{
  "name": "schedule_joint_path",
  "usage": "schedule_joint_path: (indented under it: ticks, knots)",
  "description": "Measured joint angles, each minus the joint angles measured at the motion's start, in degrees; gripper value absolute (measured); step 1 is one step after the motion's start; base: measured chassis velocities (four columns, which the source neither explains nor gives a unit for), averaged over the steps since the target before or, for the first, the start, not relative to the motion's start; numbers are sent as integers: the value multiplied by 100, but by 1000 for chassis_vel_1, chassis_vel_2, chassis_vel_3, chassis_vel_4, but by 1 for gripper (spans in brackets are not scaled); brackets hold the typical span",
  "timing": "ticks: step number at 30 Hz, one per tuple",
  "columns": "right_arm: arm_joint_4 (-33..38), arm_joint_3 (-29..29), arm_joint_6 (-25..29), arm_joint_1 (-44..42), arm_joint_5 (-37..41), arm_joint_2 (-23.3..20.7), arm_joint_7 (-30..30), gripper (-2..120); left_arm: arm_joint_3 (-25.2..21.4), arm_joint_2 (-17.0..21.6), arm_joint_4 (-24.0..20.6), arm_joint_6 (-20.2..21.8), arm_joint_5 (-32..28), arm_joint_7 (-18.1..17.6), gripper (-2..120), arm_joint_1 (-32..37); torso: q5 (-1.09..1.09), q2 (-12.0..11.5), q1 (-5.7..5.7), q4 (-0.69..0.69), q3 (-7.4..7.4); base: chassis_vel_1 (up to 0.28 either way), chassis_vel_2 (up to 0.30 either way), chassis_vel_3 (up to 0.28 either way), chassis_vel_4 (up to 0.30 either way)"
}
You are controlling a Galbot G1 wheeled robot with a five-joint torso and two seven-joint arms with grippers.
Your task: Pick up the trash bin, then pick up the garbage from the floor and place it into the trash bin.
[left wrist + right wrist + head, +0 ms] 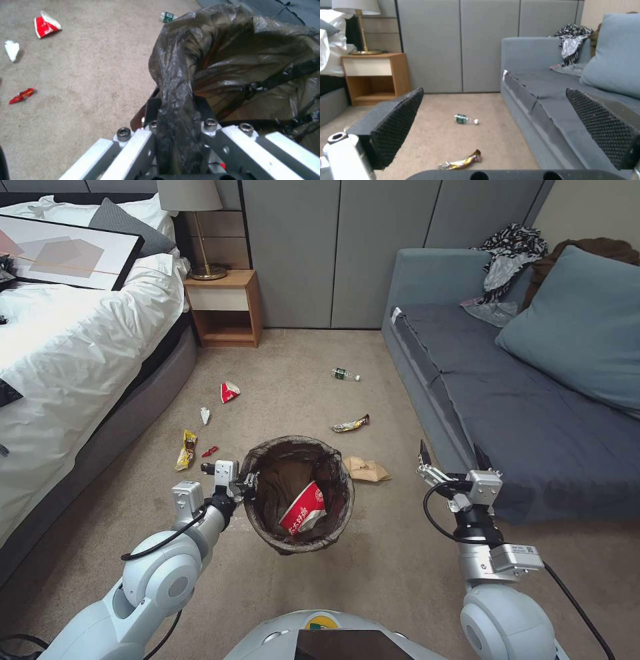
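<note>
We see the trash bin (pixel 297 493), lined with a dark bag, held in front of the robot's body above the carpet (pixel 373 580). The left gripper (pixel 241 488) is clenched on the bin's near-left rim; in the left wrist view its fingers (pixel 151 110) pinch the folded bag edge between them. Inside the bin lies a crumpled red-and-white cup (pixel 303 508).

The right gripper (pixel 453 459) hangs beside the sofa (pixel 533 433), to the right of the bin and apart from it, its jaws spread wide and holding nothing; the right wrist view shows the two black textured pads (pixel 398 120) well apart, with the floor between them.

Litter remains on the carpet:
- a brown paper bag (pixel 365 469), just beside the bin's far-right rim
- a gold wrapper (pixel 351 424), beyond the bin
- a small clear bottle (pixel 345 375) with a green label, farther off near the sofa
- a red-and-white scrap (pixel 229 391) and a white tissue (pixel 205 415), to the far left
- a yellow wrapper (pixel 187 449) and a small red scrap (pixel 210 451), left of the bin, near the bed (pixel 67 353)

A wooden nightstand (pixel 223 307) stands against the far wall.
</note>
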Motion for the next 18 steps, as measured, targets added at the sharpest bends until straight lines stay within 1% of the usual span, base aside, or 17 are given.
schedule_joint_path:
  ticks: [11, 14, 18]
  knots:
    - [-31, -33, -1, 53, -6, 33, -10, 100, 0, -56, 13, -6, 22, 2, 5, -12, 0, 0, 0, 0, 0, -4, 7, 7, -3]
    - [-33, -41, -2, 68, -6, 31, -11, 100, 0, -59, 20, -7, 24, 2, 5, -23, 0, 0, 0, 0, 0, -86, 87, 78, -66]
    - [-36, -50, -10, 97, 0, 31, -12, 100, 1, -65, 26, -8, 24, 0, 5, -44, 0, 0, 0, 0, 0, -155, 142, 144, -133]
